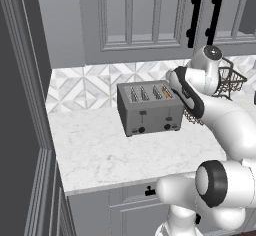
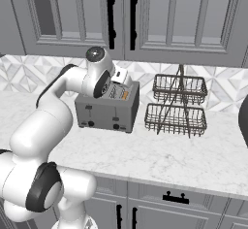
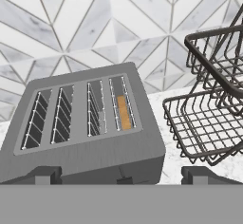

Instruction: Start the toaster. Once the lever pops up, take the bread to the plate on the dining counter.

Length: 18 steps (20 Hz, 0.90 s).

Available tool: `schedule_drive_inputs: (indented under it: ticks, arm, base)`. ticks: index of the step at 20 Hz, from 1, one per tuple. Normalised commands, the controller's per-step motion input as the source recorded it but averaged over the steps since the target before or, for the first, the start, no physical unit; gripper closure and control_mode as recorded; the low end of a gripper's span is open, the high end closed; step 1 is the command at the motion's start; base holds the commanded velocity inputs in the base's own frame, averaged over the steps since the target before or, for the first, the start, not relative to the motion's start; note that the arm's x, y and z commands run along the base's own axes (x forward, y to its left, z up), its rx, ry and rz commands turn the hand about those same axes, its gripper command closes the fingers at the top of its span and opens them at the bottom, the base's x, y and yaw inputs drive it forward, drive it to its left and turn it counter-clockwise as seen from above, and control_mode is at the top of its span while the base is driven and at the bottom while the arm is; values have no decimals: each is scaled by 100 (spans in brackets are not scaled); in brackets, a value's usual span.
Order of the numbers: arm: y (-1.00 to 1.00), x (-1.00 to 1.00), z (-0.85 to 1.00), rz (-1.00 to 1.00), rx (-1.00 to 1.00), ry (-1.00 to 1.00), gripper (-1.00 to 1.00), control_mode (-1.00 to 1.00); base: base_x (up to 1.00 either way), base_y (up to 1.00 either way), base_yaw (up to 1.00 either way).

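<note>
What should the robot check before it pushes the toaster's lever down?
1. Bread in a slot: ok, an orange-tan slice sits in the rightmost slot of the toaster.
2. Right-hand lever up and reachable: not ok, nothing stands in front of it, but it is already down.
3. Pincer open: ok, its tips stand wide apart.
4. Pincer lined up on the lever: not ok, it hangs above the toaster's top, looking down into the slots.
5. Wire basket rack out of the way: ok, it stands apart, beside the toaster.

Even, diffuse rendered light, no distinct source. Soft faint shadow under toaster (image 1: 150, 109) and basket (image 2: 176, 106). No glare on counter (image 1: 110, 150). All views sharp; edges undistorted.
</note>
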Motion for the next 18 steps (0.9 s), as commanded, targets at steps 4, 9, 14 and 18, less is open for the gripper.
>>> schedule_drive_inputs:
  ticks: [4, 9, 14, 18]
  arm:
    - [0, 0, 0, 0, 0, 0, -100, -100]
    - [0, 0, 0, 0, 0, 0, -100, -100]
    - [0, 0, 0, 0, 0, 0, -100, -100]
    - [0, 0, 0, 0, 0, 0, -100, -100]
  base:
    - [0, 0, 0]
    - [0, 0, 0]
    - [0, 0, 0]
    - [0, 0, 0]
